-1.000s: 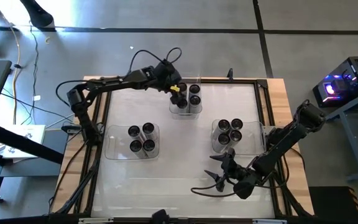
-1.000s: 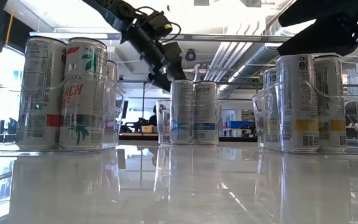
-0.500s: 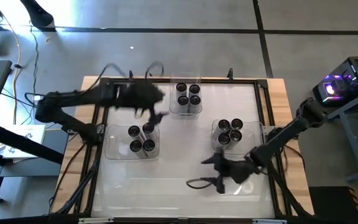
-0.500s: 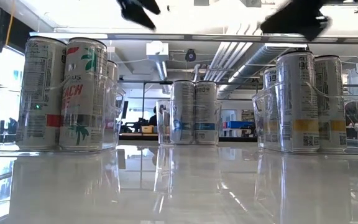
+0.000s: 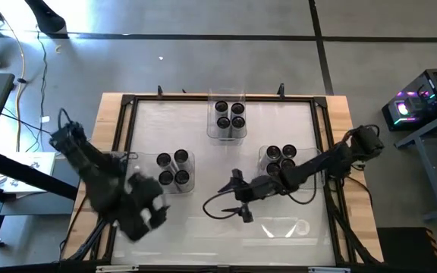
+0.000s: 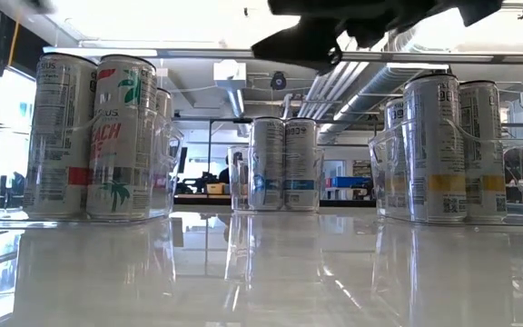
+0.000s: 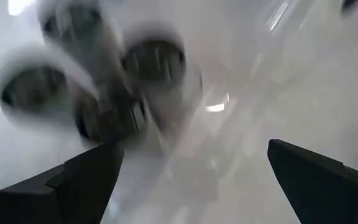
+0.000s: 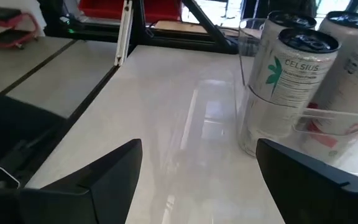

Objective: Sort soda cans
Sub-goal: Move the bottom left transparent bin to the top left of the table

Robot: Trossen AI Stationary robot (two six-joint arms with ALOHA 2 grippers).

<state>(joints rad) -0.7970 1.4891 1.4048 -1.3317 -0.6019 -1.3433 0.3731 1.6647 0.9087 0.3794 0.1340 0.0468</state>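
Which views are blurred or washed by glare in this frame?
Left wrist view: heavy motion blur, soda cans smeared. High view: left gripper smeared, glare patch on the table. Low view: sharp cans, glossy table mirrors them, right arm a dark silhouette. Right wrist view: sharp, soft sheen on the table.

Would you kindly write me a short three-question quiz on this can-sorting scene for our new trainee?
1. How many cans stand in the far tray?
2. True or false: the right pincer holds a can.
3. Which arm's pincer is over the table's middle? A) left B) right

Key:
1. Four.
2. False; its fingers are spread and empty, as the right wrist view shows.
3. B; the left pincer is near the table's front left corner.
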